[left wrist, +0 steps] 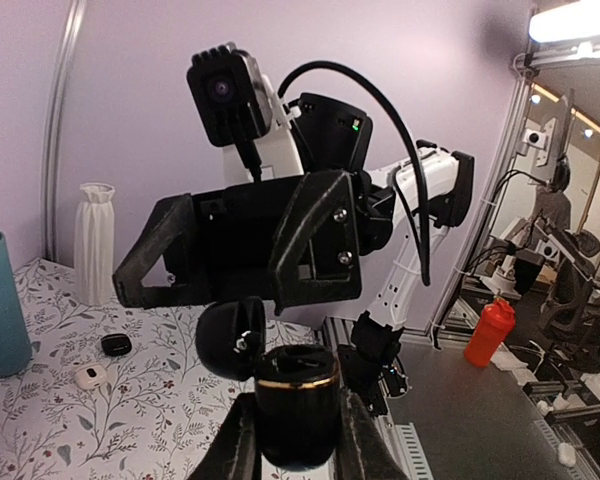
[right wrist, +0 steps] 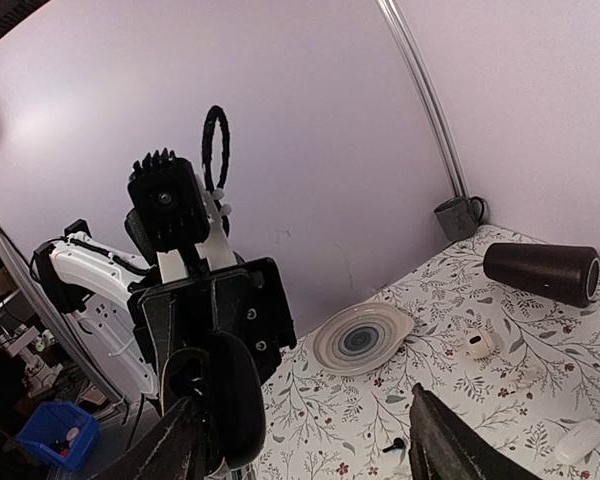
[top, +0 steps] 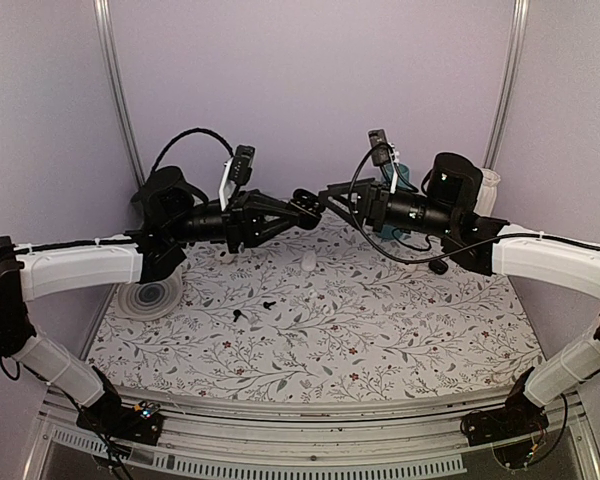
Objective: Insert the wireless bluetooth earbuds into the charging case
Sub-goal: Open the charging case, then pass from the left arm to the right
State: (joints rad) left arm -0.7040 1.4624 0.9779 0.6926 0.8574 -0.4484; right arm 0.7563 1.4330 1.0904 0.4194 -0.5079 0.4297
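My left gripper (top: 298, 208) is shut on the charging case (top: 305, 201), a small black case with a gold rim, and holds it high above the table. In the left wrist view the case (left wrist: 297, 405) sits between the fingers with its hinged lid (left wrist: 230, 338) swung open. My right gripper (top: 326, 196) is open and empty, right against the case. In the right wrist view its left finger (right wrist: 170, 450) is beside the lid (right wrist: 235, 400). Two tiny black earbuds (top: 242, 315) (top: 270, 302) lie on the table below. One earbud (right wrist: 393, 445) shows in the right wrist view.
A striped plate (top: 150, 297) lies at the left. A white oval case (top: 308, 262) lies mid-table. At the back right are a teal cylinder (left wrist: 0, 300), a white vase (left wrist: 93, 240), a small black object (left wrist: 116, 344) and a small white one (left wrist: 88, 376). A dark cylinder (right wrist: 540, 270) lies near a mug (right wrist: 460, 215).
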